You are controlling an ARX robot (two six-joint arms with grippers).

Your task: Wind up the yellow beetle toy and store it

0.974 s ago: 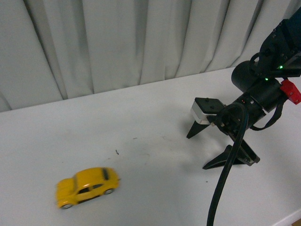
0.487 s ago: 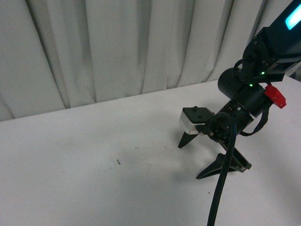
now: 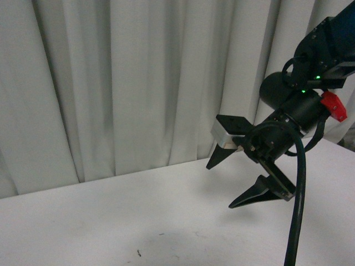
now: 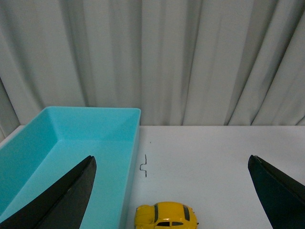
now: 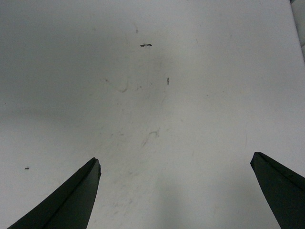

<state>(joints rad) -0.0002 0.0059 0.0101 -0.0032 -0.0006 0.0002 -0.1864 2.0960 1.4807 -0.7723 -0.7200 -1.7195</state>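
Note:
The yellow beetle toy (image 4: 165, 215) rests on the white table in the left wrist view, right beside the wall of a turquoise bin (image 4: 71, 152). My left gripper (image 4: 171, 164) hangs open above the table, the toy lying between its two dark fingers and nearer the camera than their tips. The front view does not show the toy. There my right gripper (image 3: 221, 184) is raised above the table, open and empty, its fingers (image 3: 258, 193) spread wide. Bare scuffed tabletop is all the right wrist view shows between the fingers of the right gripper (image 5: 175, 161).
The turquoise bin is open-topped and looks empty. A pale curtain (image 3: 138, 83) hangs close behind the table's far edge. Small dark marks (image 4: 144, 165) dot the white tabletop (image 3: 111, 221).
The front view has tilted upward, so the toy has left the frame and more curtain shows. My right gripper has risen off the table and stays open.

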